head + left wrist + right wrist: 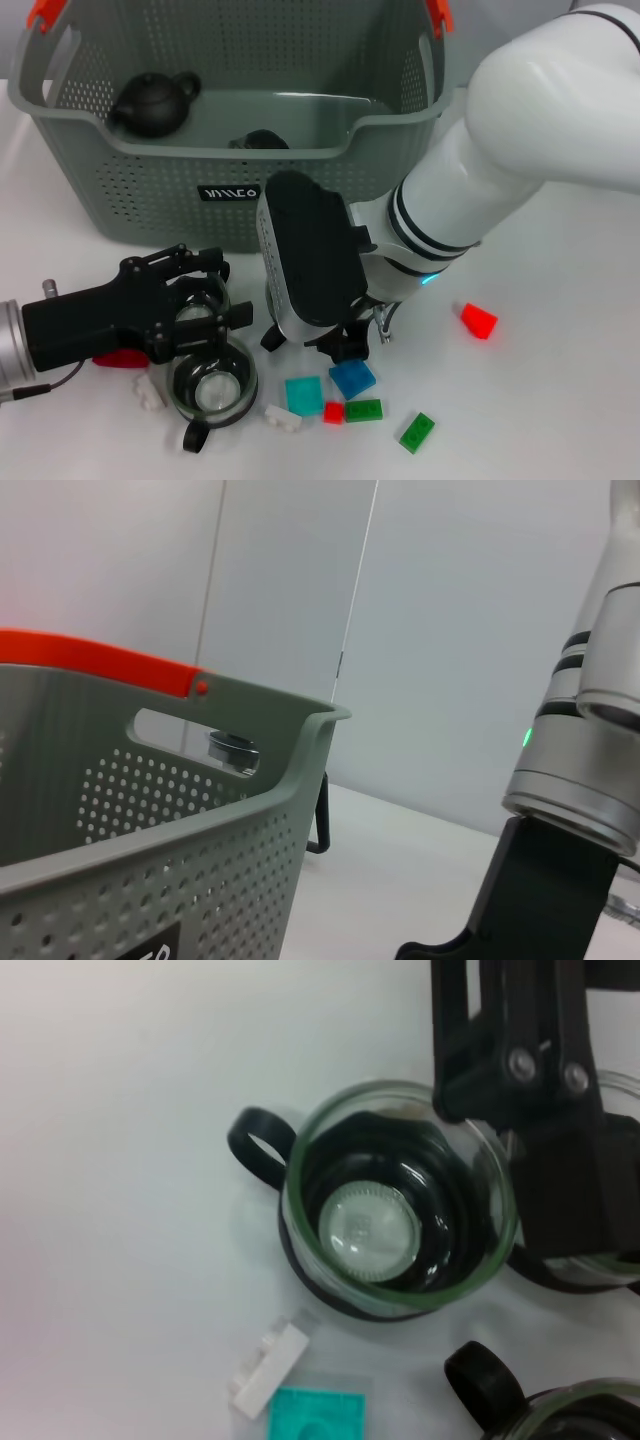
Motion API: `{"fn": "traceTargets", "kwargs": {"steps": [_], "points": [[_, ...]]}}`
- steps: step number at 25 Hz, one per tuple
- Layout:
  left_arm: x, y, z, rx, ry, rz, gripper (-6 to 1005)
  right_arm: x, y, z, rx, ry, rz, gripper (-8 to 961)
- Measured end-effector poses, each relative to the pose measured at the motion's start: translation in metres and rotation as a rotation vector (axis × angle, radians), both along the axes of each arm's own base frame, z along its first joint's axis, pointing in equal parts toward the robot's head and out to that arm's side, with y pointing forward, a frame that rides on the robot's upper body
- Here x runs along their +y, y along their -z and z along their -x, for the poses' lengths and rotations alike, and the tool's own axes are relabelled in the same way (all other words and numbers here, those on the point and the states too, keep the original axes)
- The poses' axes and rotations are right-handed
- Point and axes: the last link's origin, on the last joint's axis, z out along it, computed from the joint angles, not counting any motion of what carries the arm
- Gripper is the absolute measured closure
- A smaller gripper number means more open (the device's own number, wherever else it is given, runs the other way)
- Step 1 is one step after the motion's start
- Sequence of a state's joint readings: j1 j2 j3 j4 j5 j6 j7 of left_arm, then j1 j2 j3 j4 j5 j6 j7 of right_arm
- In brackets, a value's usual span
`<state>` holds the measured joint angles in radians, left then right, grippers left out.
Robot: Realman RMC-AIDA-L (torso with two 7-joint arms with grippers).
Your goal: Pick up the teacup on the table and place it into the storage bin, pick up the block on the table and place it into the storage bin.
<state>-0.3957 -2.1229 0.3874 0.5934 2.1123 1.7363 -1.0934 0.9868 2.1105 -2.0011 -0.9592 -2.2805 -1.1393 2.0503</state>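
Down at the near left of the white surface (570,380): left gripper (205,305), black, linkage fingers spread around a glass teacup (198,312), not closed on it. Just nearer, touching or almost so, a second teacup (212,385) of clear glass with a black band, a round ribbed base and a black loop handle. To the right, right gripper (345,345), low over the surface under a glossy white arm and a black housing; fingers mostly hidden, cannot tell whether spread or closed. Right beside it a blue block (352,377), then scattered studded plastic blocks: teal (304,395), small red (334,411), two green (364,409) (417,432), two white (283,417) (150,391), a red one (478,320) farther right, and something red (118,357) under the left arm. Far side: storage bin (140,195), grey plastic, perforated walls, orange-red handle tabs, black label. Inside it, a matte black teapot (152,102) and one more dark piece, unclear.
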Motion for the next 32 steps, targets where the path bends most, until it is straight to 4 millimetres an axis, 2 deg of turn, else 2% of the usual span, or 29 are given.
{"fn": "traceTargets", "kwargs": {"steps": [5, 8, 9, 17, 18, 19, 24, 28, 32], "points": [[-0.001, -0.003, 0.002, 0.0, -0.002, -0.007, 170, -0.001, -0.011, 0.003, 0.027, 0.054, 0.001, 888], [-0.002, -0.004, 0.004, 0.001, -0.01, -0.014, 170, 0.0, -0.029, 0.006, 0.073, 0.115, -0.002, 888], [-0.002, -0.004, 0.004, 0.001, -0.011, -0.014, 170, 0.0, -0.029, 0.006, 0.073, 0.115, -0.002, 888], [-0.002, -0.005, 0.005, 0.004, -0.011, -0.018, 170, 0.0, -0.08, 0.017, 0.142, 0.22, -0.022, 887], [-0.002, -0.005, 0.005, 0.004, -0.01, -0.019, 170, -0.002, -0.098, 0.026, 0.178, 0.239, -0.021, 887], [-0.002, -0.005, 0.005, 0.004, -0.01, -0.019, 170, -0.002, -0.098, 0.026, 0.178, 0.239, -0.021, 887], [-0.003, -0.005, 0.005, 0.004, -0.009, -0.021, 170, -0.005, -0.128, 0.046, 0.241, 0.25, -0.04, 887], [-0.002, -0.005, 0.005, 0.005, -0.009, -0.021, 170, -0.007, -0.149, 0.071, 0.338, 0.211, -0.045, 887], [-0.001, -0.005, 0.004, 0.004, -0.005, -0.022, 170, 0.003, -0.168, 0.093, 0.45, 0.173, -0.095, 888]]}}
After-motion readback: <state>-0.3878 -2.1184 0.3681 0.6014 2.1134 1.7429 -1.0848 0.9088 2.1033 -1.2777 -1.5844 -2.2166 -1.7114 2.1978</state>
